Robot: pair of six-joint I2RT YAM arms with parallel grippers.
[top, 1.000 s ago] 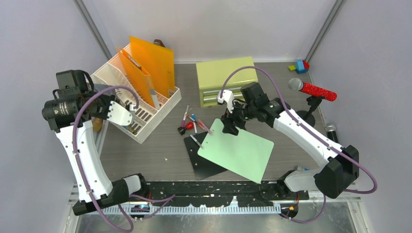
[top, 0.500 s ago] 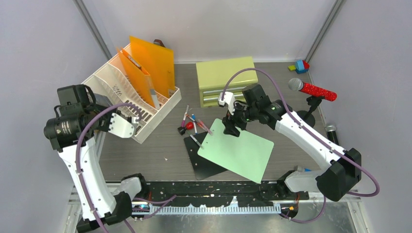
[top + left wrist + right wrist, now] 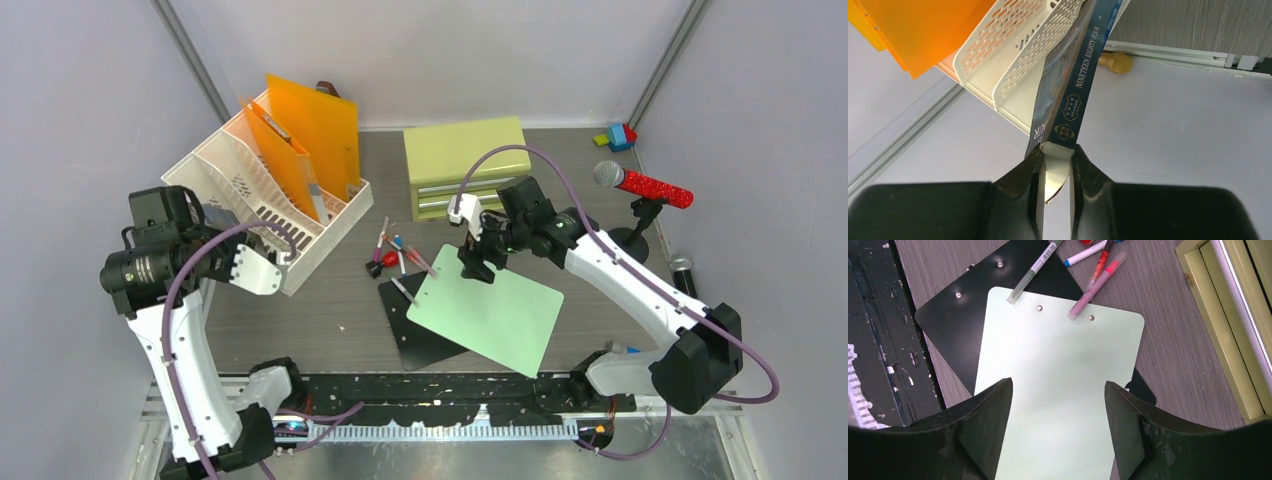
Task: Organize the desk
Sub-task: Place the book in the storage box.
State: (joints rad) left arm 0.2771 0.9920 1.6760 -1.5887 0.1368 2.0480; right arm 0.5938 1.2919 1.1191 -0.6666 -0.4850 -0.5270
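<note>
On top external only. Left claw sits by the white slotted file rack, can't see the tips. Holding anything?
Observer: Yes. Left wrist shows the left claw shut on a thin dark blue book; spine reads Nineteen Eighty-Four.
Operator: Right claw gripping the pale green clipboard?
Observer: No. Right wrist shows the right claw open, fingers spread above the pale green clipboard.
Operator: Board's top edge free of pens?
Observer: No. A pink highlighter and a clear-barrelled pen each lie with one end on it.
</note>
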